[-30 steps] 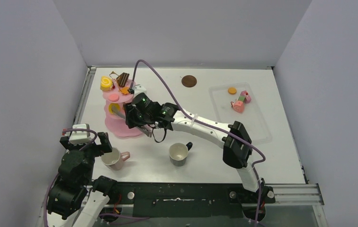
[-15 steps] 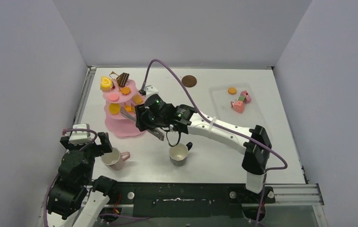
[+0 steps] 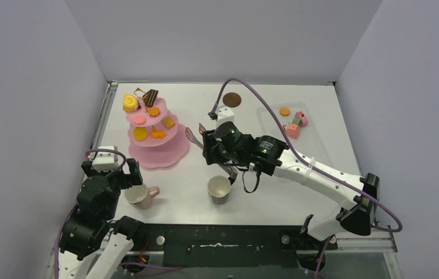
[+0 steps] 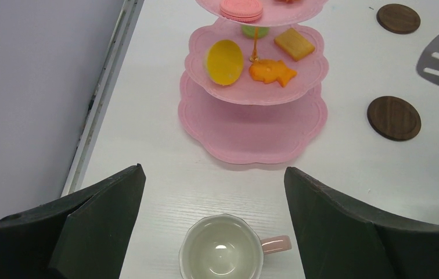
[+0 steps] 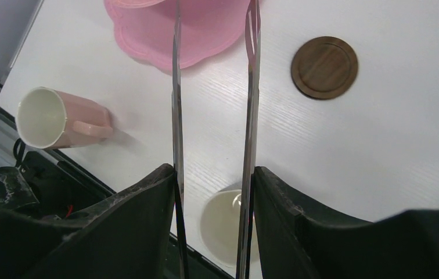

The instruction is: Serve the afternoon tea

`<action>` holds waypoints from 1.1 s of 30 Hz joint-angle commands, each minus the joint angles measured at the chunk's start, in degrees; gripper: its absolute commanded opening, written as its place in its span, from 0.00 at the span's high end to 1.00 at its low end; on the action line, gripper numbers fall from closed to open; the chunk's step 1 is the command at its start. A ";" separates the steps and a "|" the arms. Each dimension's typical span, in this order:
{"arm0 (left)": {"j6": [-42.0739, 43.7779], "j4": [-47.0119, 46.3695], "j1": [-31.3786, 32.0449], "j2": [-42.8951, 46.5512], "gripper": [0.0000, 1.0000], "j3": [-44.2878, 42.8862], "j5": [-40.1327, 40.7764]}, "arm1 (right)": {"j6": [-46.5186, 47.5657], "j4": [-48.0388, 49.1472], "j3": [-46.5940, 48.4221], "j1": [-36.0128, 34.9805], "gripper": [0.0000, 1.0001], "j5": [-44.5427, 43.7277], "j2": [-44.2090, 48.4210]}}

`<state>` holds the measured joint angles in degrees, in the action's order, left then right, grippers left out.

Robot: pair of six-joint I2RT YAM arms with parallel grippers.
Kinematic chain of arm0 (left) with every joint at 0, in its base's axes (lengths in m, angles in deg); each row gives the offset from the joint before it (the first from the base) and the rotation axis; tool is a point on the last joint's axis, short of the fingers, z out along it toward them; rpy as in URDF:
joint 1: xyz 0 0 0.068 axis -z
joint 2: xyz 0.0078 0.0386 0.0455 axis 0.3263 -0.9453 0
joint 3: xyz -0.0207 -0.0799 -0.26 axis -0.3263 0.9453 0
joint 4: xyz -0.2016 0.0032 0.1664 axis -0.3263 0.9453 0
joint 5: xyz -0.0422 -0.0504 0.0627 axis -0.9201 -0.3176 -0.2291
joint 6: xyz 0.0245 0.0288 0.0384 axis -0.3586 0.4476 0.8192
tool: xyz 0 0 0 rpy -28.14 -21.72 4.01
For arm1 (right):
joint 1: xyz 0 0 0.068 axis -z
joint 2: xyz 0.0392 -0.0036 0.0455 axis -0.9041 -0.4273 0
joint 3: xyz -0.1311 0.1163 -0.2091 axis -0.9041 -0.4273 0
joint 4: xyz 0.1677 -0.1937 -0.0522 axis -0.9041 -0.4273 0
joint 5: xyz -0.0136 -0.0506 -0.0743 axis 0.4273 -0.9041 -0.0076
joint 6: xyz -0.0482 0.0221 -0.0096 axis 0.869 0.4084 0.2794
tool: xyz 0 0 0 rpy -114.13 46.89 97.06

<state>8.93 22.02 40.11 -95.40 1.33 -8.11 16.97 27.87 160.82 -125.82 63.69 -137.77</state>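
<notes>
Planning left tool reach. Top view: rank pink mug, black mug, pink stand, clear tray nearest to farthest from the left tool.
1. Pink mug, just right of the left tool, near edge.
2. Pink stand, farther back, left side.
3. Black mug, centre, near edge.
4. Clear tray, far right.

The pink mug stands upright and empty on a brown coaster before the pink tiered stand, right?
No: it stands on the bare table. The left wrist view shows the pink mug upright and empty before the pink tiered stand, with the nearest brown coaster lying apart.
</notes>
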 commanded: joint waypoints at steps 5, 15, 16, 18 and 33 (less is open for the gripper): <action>-0.47 -3.33 0.12 -1.35 0.11 -2.13 -0.87 | 1.30 -3.97 -4.53 5.96 0.51 -4.24 8.03; -0.47 -3.73 0.12 -3.45 0.11 -3.11 -3.89 | 3.72 -9.56 -5.51 15.93 0.51 -8.55 10.04; -0.43 -3.73 0.12 -3.57 0.11 -2.96 -4.14 | 3.98 -9.95 -5.71 17.85 0.51 -8.05 10.18; -0.47 -3.65 0.12 -3.69 0.11 -2.73 -4.39 | 4.74 -11.13 -5.95 22.03 0.51 -7.84 10.51; 0.08 -2.58 0.25 -1.52 0.11 -1.11 -5.53 | 10.42 -13.70 -6.96 43.60 0.50 -8.78 7.93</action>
<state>8.39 21.78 40.11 -97.44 0.70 -12.42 25.34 13.05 154.53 -86.42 56.98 -129.11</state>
